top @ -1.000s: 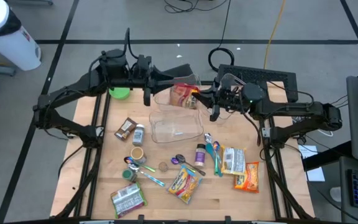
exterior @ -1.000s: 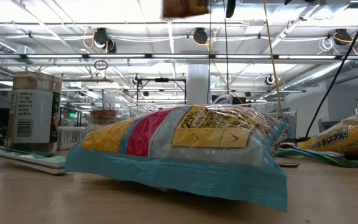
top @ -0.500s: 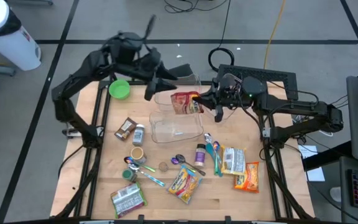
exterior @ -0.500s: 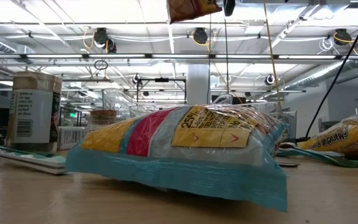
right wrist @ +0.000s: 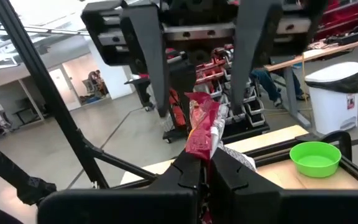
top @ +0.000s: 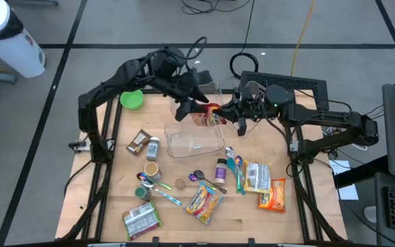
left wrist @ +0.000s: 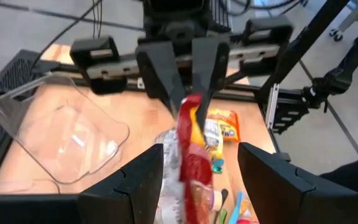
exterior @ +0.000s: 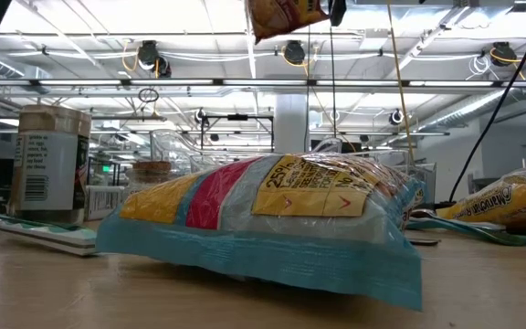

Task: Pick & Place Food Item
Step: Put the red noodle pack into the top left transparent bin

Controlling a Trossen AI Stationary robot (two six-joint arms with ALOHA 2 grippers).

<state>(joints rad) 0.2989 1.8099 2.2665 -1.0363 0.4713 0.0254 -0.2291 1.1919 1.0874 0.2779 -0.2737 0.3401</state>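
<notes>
A red and yellow snack bag (top: 209, 114) hangs in the air over the far middle of the table, with my right gripper (top: 228, 114) shut on it. The low view shows its lower part (exterior: 281, 15) at the top edge. My left gripper (top: 196, 108) reaches in from the left, open. Its fingers (left wrist: 146, 179) stand on either side of the bag (left wrist: 191, 155) without touching it. From the right wrist view, the bag (right wrist: 204, 121) stands edge-on between those fingers (right wrist: 149, 65). A clear plastic container (top: 195, 140) rests on the table just nearer than the bag. My right gripper pinches one end of the bag (right wrist: 204, 142) between its two fingers. They come in about level from the table's right side. The bag is lifted clear of the table and sticks out toward the left gripper, edge-on, its free part drooping.
A green bowl (top: 132, 101) sits at the far left, and a second clear container (top: 211, 90) lies beyond the bag. Several packets, jars and spoons cover the near half, among them a large blue-edged packet (exterior: 263, 219) that fills the low view.
My left gripper has moved a little to the right and down, close by the bag, and has turned. My right gripper has stayed in place and turned a little; the bag shows lower in the low view than before.
</notes>
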